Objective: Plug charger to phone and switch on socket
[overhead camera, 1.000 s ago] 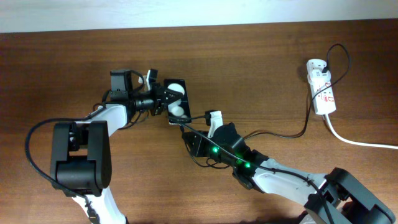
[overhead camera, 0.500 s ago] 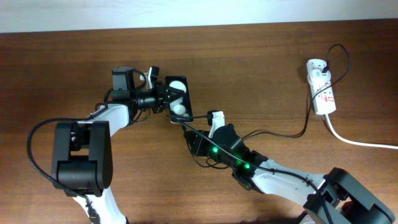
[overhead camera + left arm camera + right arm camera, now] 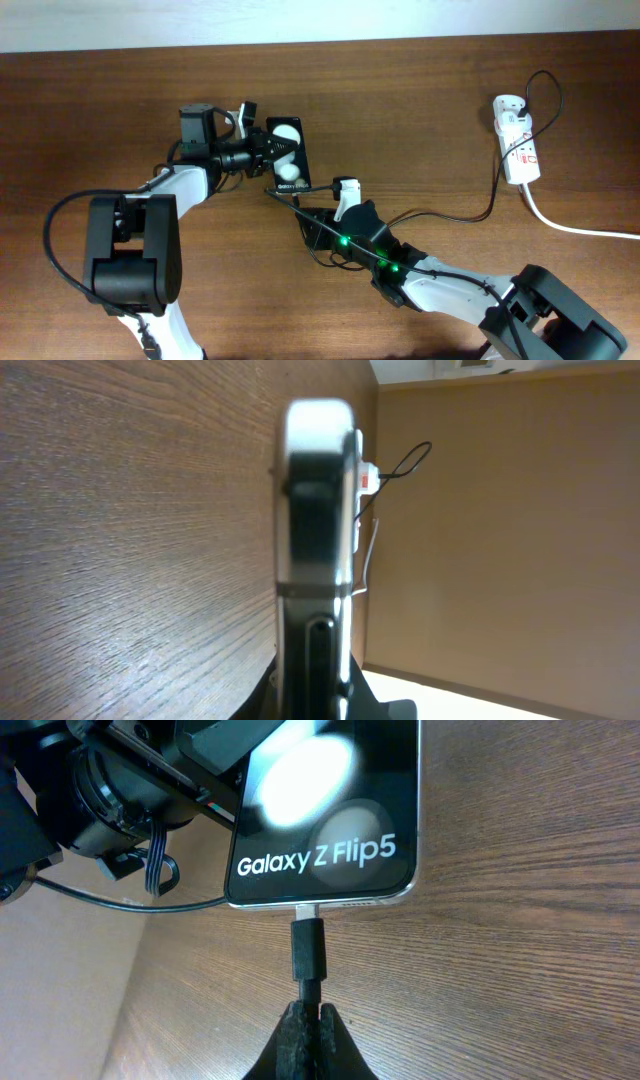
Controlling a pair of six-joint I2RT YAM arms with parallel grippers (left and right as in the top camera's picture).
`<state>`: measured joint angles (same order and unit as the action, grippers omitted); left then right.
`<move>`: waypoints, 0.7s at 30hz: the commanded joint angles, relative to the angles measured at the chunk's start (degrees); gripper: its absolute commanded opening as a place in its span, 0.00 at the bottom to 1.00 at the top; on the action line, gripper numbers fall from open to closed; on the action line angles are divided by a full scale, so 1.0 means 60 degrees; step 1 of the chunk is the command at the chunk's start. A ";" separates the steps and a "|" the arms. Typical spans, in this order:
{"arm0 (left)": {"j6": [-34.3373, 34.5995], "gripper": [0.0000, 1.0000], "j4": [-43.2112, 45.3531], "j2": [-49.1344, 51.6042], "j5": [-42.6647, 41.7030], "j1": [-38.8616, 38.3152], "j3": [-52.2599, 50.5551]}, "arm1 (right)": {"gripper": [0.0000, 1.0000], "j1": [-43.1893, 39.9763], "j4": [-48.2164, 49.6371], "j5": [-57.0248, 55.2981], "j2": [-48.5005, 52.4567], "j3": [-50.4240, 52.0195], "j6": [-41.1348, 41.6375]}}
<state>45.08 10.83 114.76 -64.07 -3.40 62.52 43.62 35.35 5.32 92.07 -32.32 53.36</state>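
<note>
The phone [image 3: 288, 152] is a black slab with white round blobs on its face; the right wrist view shows it [image 3: 325, 810] lettered "Galaxy Z Flip5". My left gripper [image 3: 268, 150] is shut on its left side, and the left wrist view shows the phone [image 3: 318, 510] edge-on between the jaws [image 3: 315, 695]. My right gripper [image 3: 309, 1015] is shut on the charger [image 3: 308, 948] just behind its black connector. The connector's metal tip sits in the port on the phone's bottom edge. The white socket [image 3: 518, 138] lies at the far right, away from both grippers.
The charger's black cable [image 3: 490, 205] loops from the socket across the table to my right arm [image 3: 400, 265]. A thick white cord [image 3: 570, 225] runs off the right edge. The table's back edge meets a pale wall.
The left gripper has turned the phone slightly and shifted it toward the back. The right gripper has followed with the connector, which now meets the phone's bottom edge.
</note>
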 commanded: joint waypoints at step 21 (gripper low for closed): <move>-0.0127 0.00 0.0444 -0.0149 -0.2029 -0.0517 -0.0120 | 0.12 -0.0219 0.1005 -0.2616 0.0051 -0.0149 -0.0175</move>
<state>45.06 14.87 114.76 -65.58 -3.75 63.22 44.31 39.27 0.58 92.23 -31.68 52.62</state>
